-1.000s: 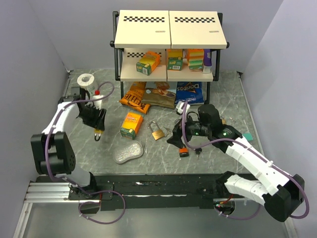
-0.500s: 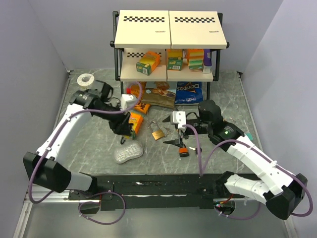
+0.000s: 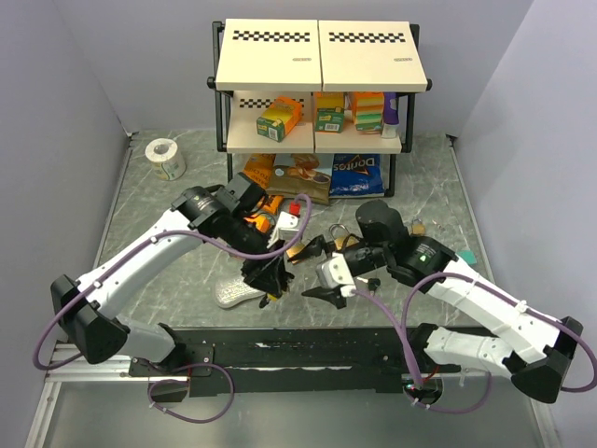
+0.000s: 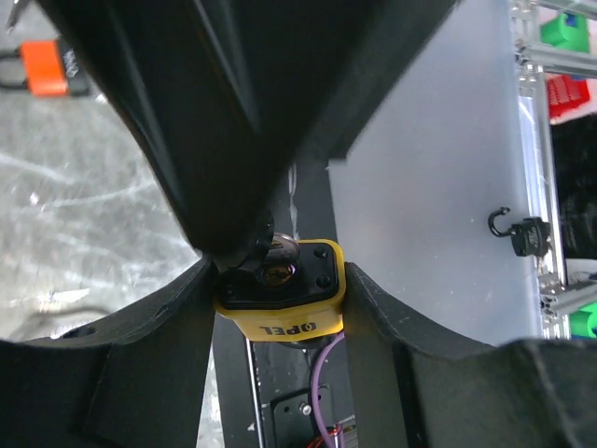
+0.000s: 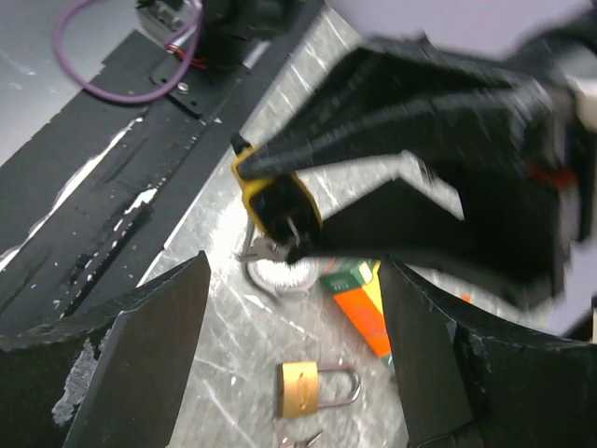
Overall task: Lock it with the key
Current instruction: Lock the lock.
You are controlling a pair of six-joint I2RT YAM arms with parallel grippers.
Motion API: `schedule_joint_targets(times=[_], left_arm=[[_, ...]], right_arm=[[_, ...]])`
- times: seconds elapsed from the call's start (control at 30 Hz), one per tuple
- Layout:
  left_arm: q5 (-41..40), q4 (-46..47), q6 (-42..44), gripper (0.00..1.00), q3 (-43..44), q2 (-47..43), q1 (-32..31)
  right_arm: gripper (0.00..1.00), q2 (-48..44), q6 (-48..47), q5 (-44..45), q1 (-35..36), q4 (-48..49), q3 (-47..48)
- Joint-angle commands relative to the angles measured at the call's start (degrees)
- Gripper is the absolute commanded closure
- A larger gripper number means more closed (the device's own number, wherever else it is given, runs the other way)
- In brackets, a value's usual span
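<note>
My left gripper (image 3: pixel 270 283) is shut on a yellow padlock with a black face (image 4: pixel 280 297) and holds it above the table's front centre. A key sits in its keyhole (image 4: pixel 272 250). My right gripper (image 3: pixel 314 272) is open and empty, just right of the left gripper. In the right wrist view the yellow padlock (image 5: pixel 276 200) hangs beyond my open right gripper (image 5: pixel 294 271). A brass padlock (image 5: pixel 312 389) lies on the table below it, also visible in the top view (image 3: pixel 298 249). An orange padlock (image 4: pixel 43 69) lies on the table.
A two-level rack (image 3: pixel 317 140) with boxes stands at the back, with chip bags (image 3: pixel 354 173) under it. A tape roll (image 3: pixel 168 159) lies at the back left. An orange-green box (image 5: pixel 359 308) and a clear plastic piece (image 3: pixel 235 293) lie near the grippers. A black rail (image 3: pixel 308 345) runs along the front.
My left arm has swung from the table's left side to the front centre, carrying the yellow padlock. My right gripper has moved left toward it, away from the orange padlock.
</note>
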Motion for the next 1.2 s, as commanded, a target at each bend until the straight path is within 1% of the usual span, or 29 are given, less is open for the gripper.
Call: schedule_joint_targets(times=[0.0,0.23,0.43,0.47,0.53,0.57,0.63,0.73,0.77,0.83,0.87,0.9,0.93,0.97,1.0,1.03,1.07,1.1,1.13,1.17], left_arm=[[5.67,1.15,1.03,0.99,4.52,1.94,-2.32],[7.08,0.19,1.92,0.99,5.67,3.08,-3.20],[7.08,0.10,2.45,0.99,4.53,2.03,-3.20],[7.26,-0.08,2.71,0.99,4.44,1.94,-3.20],[7.26,-0.17,2.88,0.99,4.26,1.59,-3.20],[7.26,-0.17,3.23,0.99,4.26,1.50,-3.20],[7.26,-0.87,4.02,0.99,4.26,1.50,-3.11],[7.08,-1.66,4.64,0.99,4.17,1.33,-3.20],[7.08,-1.49,4.56,0.99,4.08,1.24,-3.20],[6.65,-1.05,4.56,0.99,3.73,0.89,-3.03],[6.12,-0.70,4.21,0.95,3.56,0.89,-3.11],[4.46,-0.08,3.59,0.88,3.38,0.28,-3.03],[3.40,0.97,2.72,0.69,3.29,-0.08,-2.50],[2.52,1.67,2.27,0.58,3.29,-0.51,-1.80],[1.56,2.29,1.83,0.47,3.12,-1.74,-0.66],[1.55,3.77,0.70,0.28,2.94,-2.53,2.92],[1.89,4.66,-0.10,0.20,2.59,-4.11,5.30],[3.20,5.62,-1.93,0.08,2.50,-4.82,10.28],[3.91,6.33,-2.30,0.05,2.50,-5.43,12.68],[4.35,6.34,-2.65,0.04,2.68,-6.14,14.71]], right_arm=[[0.24,0.71,-4.61,-1.26,3.38,-0.44,3.59],[0.28,3.61,-8.20,1.29,7.60,-2.46,3.95],[0.35,6.94,-12.69,1.91,9.54,-7.12,6.31],[0.38,7.30,-13.13,2.08,9.98,-7.47,6.49],[0.42,8.35,-14.27,2.52,10.24,-8.26,7.19],[0.48,8.71,-14.37,2.70,10.33,-8.35,7.37],[0.53,9.32,-15.68,3.40,10.51,-9.31,7.81],[0.66,9.41,-17.61,4.63,10.59,-10.37,8.08],[0.75,9.41,-17.88,5.15,10.68,-10.46,7.90],[0.88,8.71,-17.71,6.38,10.77,-9.76,7.12],[0.99,8.36,-16.75,6.91,10.86,-8.02,6.85],[1.00,8.18,-13.96,7.35,10.86,-7.22,6.67],[1.00,7.75,-12.27,7.79,10.68,-6.69,6.76],[1.00,7.57,-10.78,8.06,10.68,-6.33,7.02],[1.00,7.05,-6.50,8.76,10.68,-6.07,7.28],[1.00,6.52,-3.93,9.37,9.99,-5.54,7.20],[1.00,5.99,0.01,9.55,9.46,-5.19,7.02],[1.00,4.42,2.57,9.82,8.23,-4.32,6.07],[1.00,3.62,5.38,9.90,7.44,-3.53,5.45],[1.00,2.05,11.15,9.91,6.65,-2.13,4.57]])
